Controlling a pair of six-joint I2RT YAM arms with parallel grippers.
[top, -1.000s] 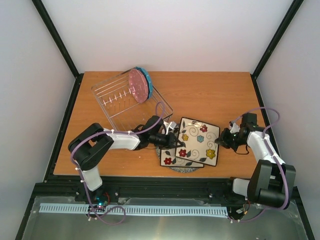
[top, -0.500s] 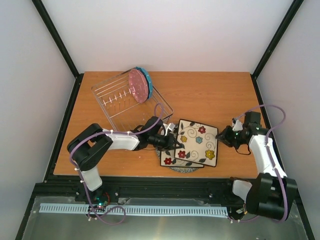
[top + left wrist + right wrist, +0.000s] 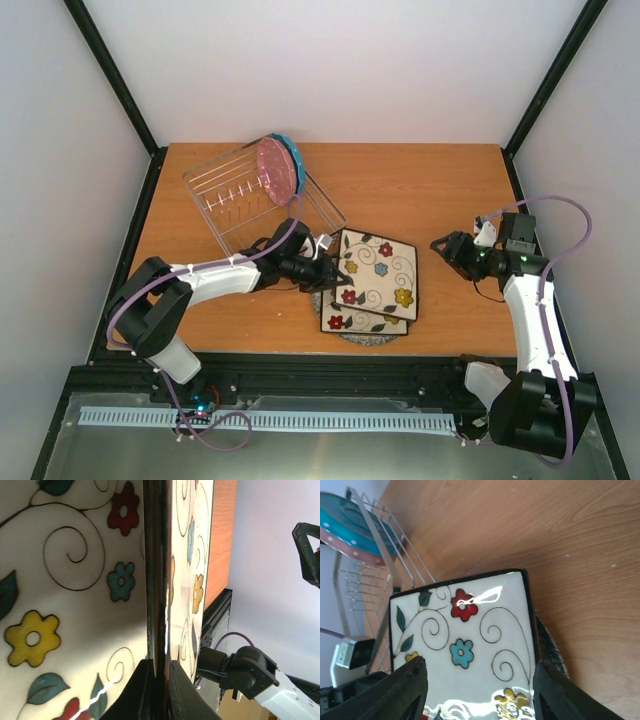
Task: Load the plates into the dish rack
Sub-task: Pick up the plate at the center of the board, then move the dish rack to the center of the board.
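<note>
My right gripper (image 3: 447,248) had let go and backed off toward the right of the frame, fingers apart. The left gripper (image 3: 330,271) stayed clamped on the top square plate (image 3: 378,276) (by its left rim, tilted), mid-frame, just below the dish rack (image 3: 222,205). I judged racking came next.
</note>
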